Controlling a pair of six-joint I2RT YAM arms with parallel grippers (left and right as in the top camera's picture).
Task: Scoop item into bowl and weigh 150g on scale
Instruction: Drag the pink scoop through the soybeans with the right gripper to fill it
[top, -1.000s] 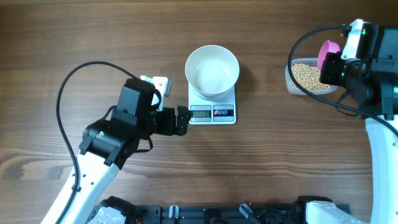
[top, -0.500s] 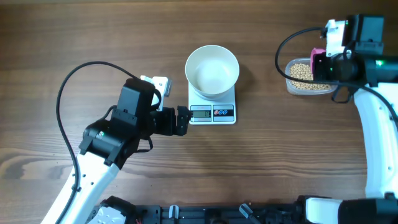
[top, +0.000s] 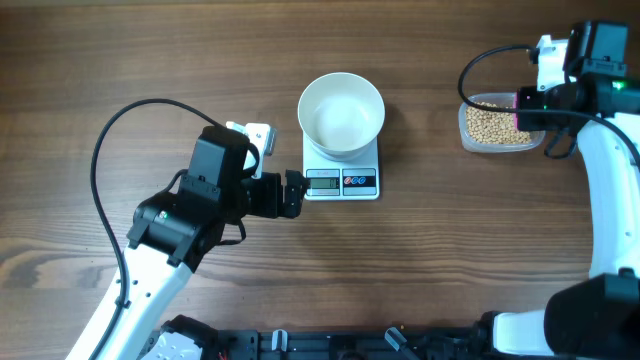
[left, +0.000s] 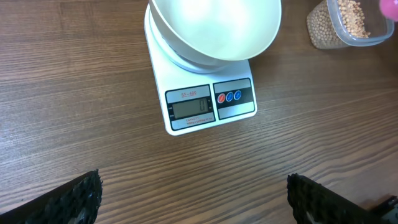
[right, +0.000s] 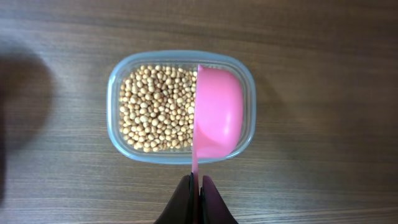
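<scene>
Over the last second the right arm has swung about above the tub (right: 118, 81) and is still moving, its right gripper (right: 196, 198) clamped narrow on the thin handle of the pink scoop (right: 217, 115). The scoop hangs over the right half of the tub, turned on its side with its straight rim toward the beans (right: 155, 109). Whether it touches them yet I cannot tell. No beans show in the scoop.

The beans all lie in the tub, at the far right of the worktop (top: 450, 250), well apart from the bowl (top: 342, 115). The bowl has stayed where it was, empty, on the scale (top: 341, 182). The left gripper (top: 292, 193) has not stirred: it rests just beside the scale's display edge, jaws wide and holding nothing.

So the task looks barely begun. The first scoop is being lined up, and nothing has been weighed.
</scene>
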